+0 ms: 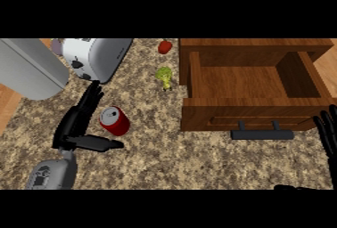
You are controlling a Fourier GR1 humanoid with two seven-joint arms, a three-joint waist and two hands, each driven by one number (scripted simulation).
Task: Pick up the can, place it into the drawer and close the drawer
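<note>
Nearest, the left hand [79,122] comes up from the lower edge on its grey forearm, fingers straight and close together, the thumb jutting out to the right below the can [114,120]. It holds nothing; the fingers run along the can's left side, just beside it or perhaps touching, which looks like a hand set to wrap round it. The red can stands upright on the counter [164,156], silver top showing, left of the drawer [253,95] and apart from it. At the right edge the right hand [327,133] rests open, fingers up, near the drawer's front corner. The drawer stands pulled out, its wooden inside bare and its dark handle [262,133] facing the robot, ready to take the can. Farther back sit a green vegetable [164,76], a red fruit [165,46] and a toaster [99,55].
</note>
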